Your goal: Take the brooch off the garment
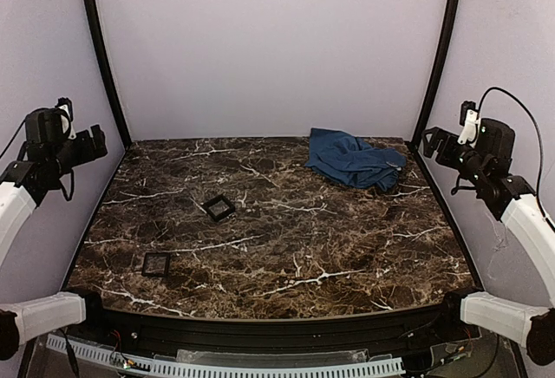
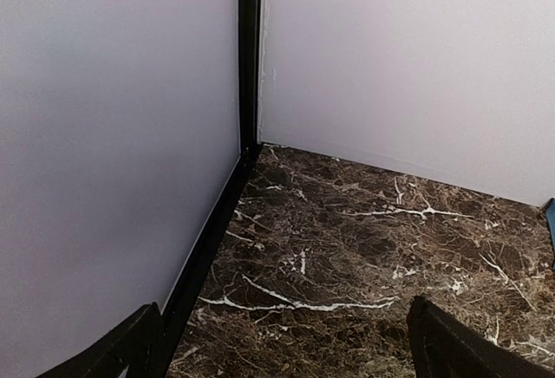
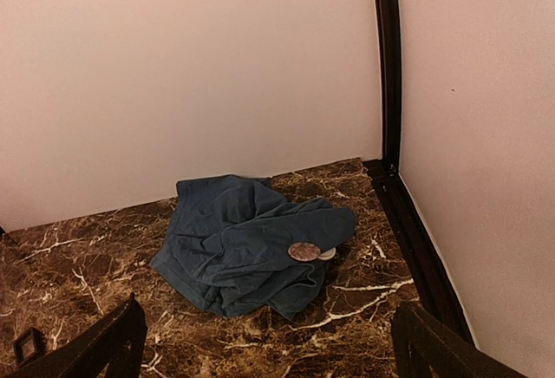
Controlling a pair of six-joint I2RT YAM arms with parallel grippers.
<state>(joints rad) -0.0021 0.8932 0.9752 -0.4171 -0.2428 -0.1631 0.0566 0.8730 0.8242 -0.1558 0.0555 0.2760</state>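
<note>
Both arms are rising from the near edge of the marble table (image 1: 286,248) and bending outward toward the side walls. The left gripper (image 1: 90,146) and the right gripper (image 1: 431,142) are hovering high, jaws spread apart and holding nothing. The small round brooch (image 3: 306,251) is resting on the near-right edge of the crumpled blue garment (image 1: 351,159), far right.

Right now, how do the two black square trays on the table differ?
The far tray is turned cornerwise; the near tray lies almost square to the front edge of the table. The far tray sits nearer the middle; the near tray sits further left and closer to the front. Both are small, black, square and lie flat.
</note>
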